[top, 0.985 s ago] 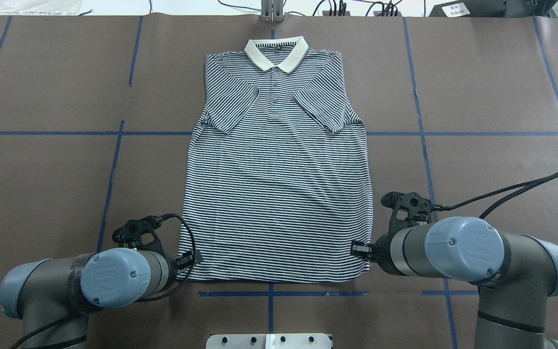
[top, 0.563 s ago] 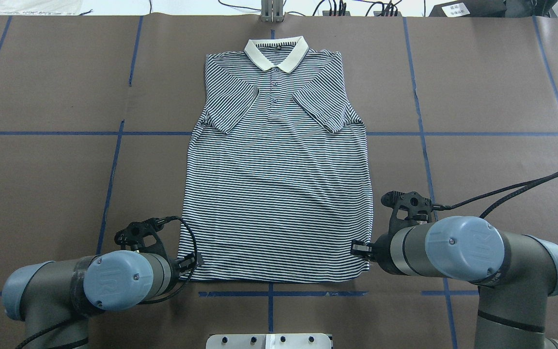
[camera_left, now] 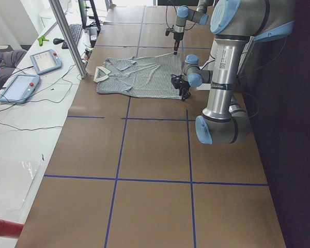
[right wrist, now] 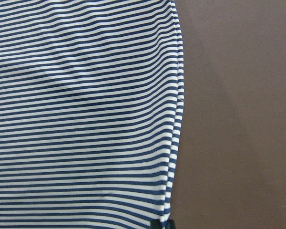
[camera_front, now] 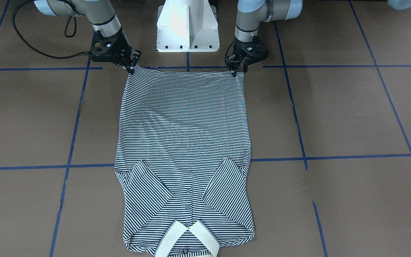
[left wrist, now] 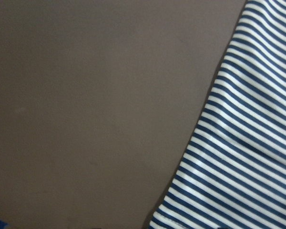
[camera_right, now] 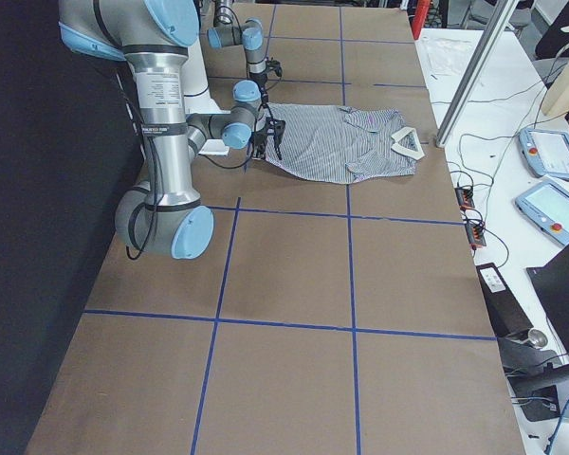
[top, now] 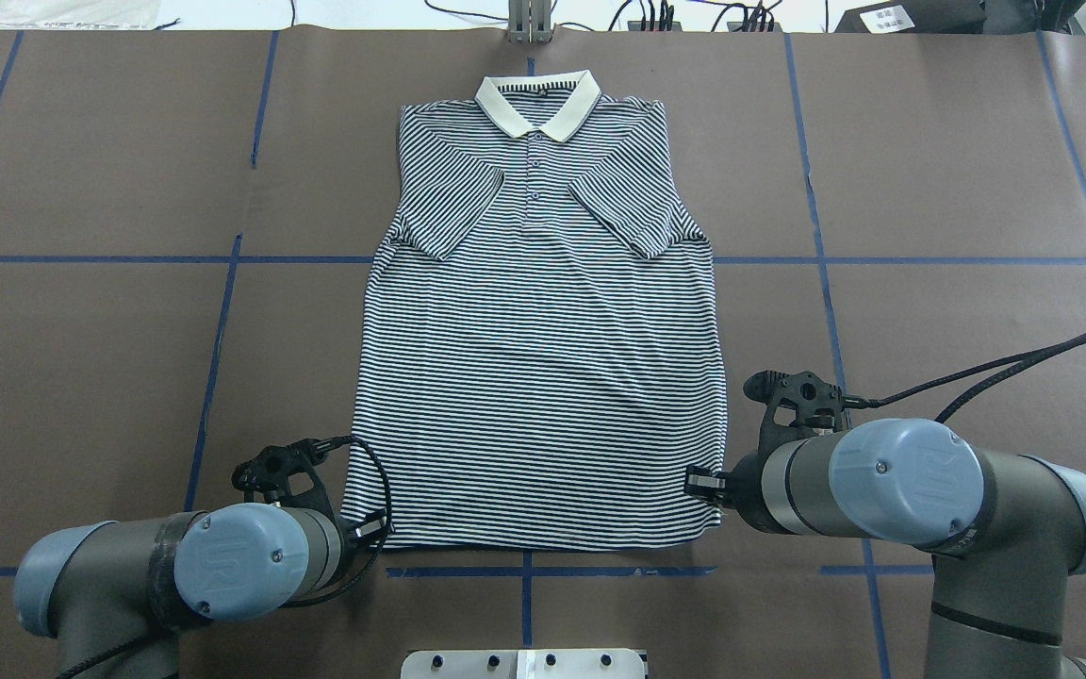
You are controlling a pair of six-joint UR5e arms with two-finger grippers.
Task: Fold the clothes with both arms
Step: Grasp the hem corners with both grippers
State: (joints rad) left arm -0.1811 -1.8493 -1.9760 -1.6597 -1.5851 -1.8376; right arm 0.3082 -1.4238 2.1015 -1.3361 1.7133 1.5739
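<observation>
The navy-and-white striped polo shirt (top: 543, 377) lies flat on the brown table, front up, cream collar (top: 537, 102) at the far end and both sleeves folded in over the chest. It also shows in the front view (camera_front: 184, 125). My left gripper (top: 371, 528) (camera_front: 239, 70) is low at the shirt's near left hem corner, fingers apart, holding nothing. My right gripper (top: 701, 484) (camera_front: 131, 67) is at the near right hem corner, shut on the shirt's edge. The right wrist view shows the side edge (right wrist: 174, 143) with a dark fingertip (right wrist: 163, 223) on it.
The white pedestal base (camera_front: 187, 28) stands just in front of the shirt's hem. Blue tape lines (top: 524, 571) cross the brown table cover. A black cable (top: 1014, 363) loops off the right wrist. A metal post (top: 529, 24) stands beyond the collar.
My left arm has moved back a little at the shirt's near left hem corner. The right arm and the shirt have stayed still.
</observation>
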